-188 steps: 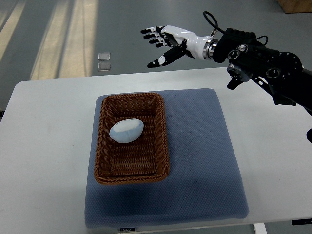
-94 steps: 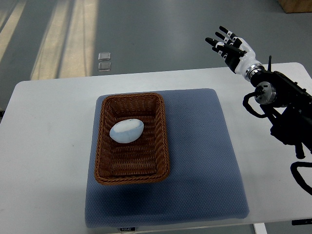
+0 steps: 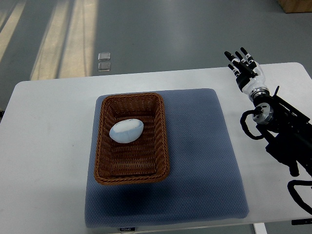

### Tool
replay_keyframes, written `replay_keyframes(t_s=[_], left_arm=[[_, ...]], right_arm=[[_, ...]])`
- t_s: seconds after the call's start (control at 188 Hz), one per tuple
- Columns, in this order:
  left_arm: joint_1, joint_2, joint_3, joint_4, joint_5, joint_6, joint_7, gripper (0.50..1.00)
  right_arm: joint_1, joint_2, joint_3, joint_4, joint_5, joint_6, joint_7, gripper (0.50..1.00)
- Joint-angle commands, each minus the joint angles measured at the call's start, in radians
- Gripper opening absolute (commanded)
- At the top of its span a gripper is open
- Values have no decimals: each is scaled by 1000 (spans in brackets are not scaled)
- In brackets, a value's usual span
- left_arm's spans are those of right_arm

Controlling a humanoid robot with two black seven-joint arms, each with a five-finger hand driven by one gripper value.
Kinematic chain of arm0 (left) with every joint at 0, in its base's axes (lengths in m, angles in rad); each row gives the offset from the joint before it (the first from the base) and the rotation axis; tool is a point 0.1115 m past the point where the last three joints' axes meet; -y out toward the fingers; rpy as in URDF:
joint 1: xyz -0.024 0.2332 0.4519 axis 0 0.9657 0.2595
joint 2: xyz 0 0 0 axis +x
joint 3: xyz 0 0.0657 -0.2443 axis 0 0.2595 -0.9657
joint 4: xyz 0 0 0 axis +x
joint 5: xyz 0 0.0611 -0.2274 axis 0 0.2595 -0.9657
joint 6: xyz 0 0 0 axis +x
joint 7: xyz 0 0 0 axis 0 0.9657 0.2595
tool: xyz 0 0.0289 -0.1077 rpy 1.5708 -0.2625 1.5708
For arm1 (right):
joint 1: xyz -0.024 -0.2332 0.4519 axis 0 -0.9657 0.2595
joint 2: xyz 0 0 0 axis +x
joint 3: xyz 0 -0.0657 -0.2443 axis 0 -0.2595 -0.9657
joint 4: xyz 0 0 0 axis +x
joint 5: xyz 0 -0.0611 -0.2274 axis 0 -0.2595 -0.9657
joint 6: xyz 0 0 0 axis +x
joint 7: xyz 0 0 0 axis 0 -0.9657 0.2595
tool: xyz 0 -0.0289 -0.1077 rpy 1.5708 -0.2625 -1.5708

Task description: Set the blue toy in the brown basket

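Basket [image 3: 132, 139] of brown wicker is sitting on the left half of a grey-blue mat [image 3: 200, 161], its long side running away from the robot. Inside it, the blue toy [image 3: 126, 130], a pale egg-shaped thing, is lying on the woven floor toward the far end, tilted slightly and close to the left wall without visibly pressing on it. The mat is covering the middle of a white tabletop [image 3: 48, 146], with a small label showing at its near edge, too small to read.

The right hand [image 3: 246, 72] is hovering over the far right corner of the tabletop, well apart from the basket and beyond the mat's right edge. Its white shell is pointing away from the robot, and its dark-tipped fingers [image 3: 237, 64] are stretching out nearly straight and slightly fanned, holding nothing. Behind the wrist, the black arm [image 3: 282, 136] with looped cables is coming in from the right edge of the view and running down toward the lower right corner.

Beyond the tabletop, grey floor [image 3: 161, 34] is showing pale bands of light at the upper left, and two small square marks [image 3: 104, 61] are lying on it just past the far edge. A piece of brown box [image 3: 295, 5] is peeking in at the top right corner
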State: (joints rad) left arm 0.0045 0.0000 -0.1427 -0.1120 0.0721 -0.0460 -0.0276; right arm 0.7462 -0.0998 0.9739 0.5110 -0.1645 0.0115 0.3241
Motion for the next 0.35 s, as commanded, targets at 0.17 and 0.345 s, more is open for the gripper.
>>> replay_keyframes(t_s=[0.17,0.345], left_arm=[[6,0,0,-11,2,-9,0,1000],[5,0,0,-2,0,-9,0,1000]], right_arm=[[-19,9,2,-34,3,-2,7,911],[-27,12,3,-32,3,-31,12,911]])
